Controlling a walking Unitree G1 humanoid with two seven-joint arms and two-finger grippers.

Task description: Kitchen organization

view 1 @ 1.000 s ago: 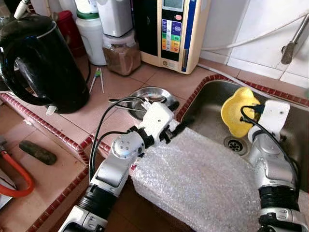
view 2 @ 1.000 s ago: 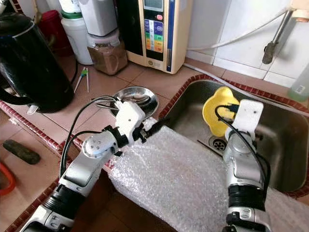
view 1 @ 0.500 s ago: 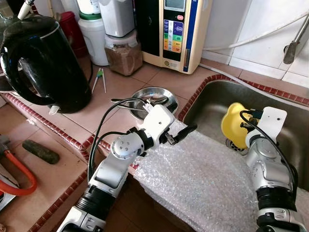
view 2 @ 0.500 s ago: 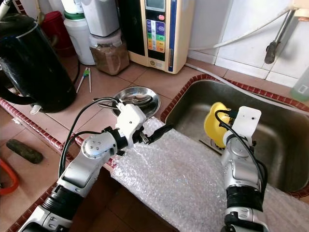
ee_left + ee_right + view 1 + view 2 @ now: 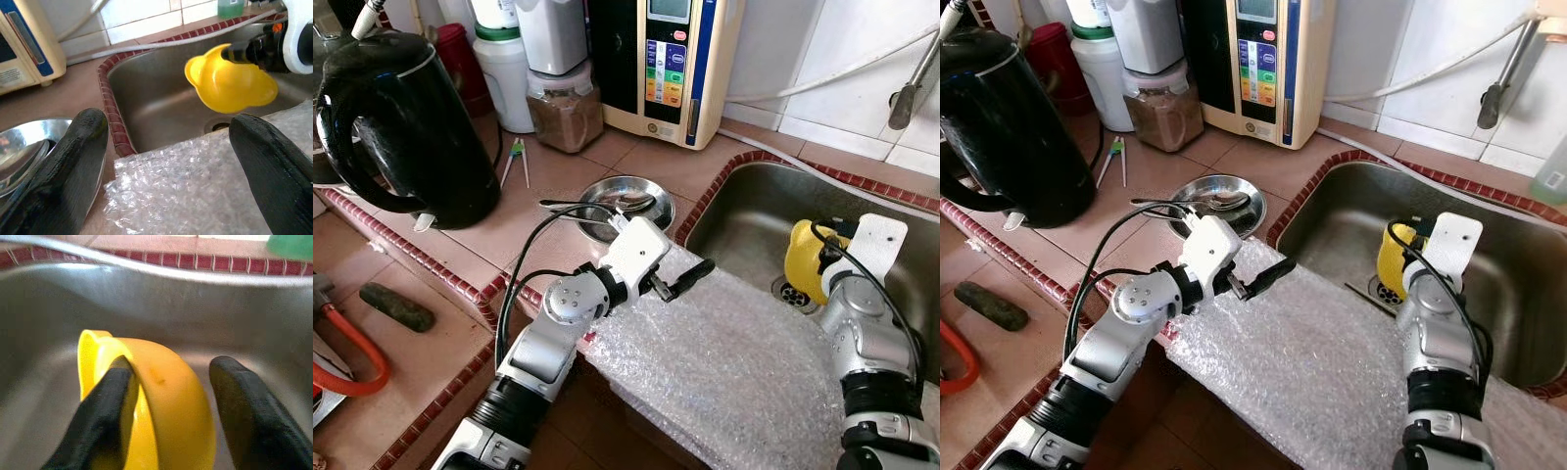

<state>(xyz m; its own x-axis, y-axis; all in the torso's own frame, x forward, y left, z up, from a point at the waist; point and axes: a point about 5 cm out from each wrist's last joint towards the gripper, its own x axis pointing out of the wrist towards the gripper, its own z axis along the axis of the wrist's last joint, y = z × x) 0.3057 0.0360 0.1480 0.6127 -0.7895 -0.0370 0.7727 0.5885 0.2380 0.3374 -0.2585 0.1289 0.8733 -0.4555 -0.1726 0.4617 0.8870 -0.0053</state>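
A yellow plastic bowl hangs tilted on its edge over the steel sink, near the drain. My right gripper is shut on the yellow bowl's wall, one finger inside the rim and one outside. My left gripper is open with nothing between its fingers. It hovers just above a sheet of bubble wrap draped over the sink's front left corner, pointing toward the bowl.
A small steel dish with a spoon sits on the tiled counter left of the sink. Behind it stand a black kettle, a jar and a water purifier. A tap lever hangs at the back right.
The right gripper has shifted the yellow bowl slightly to the right and tilted it further onto its edge. The left gripper has edged right over the bubble wrap.
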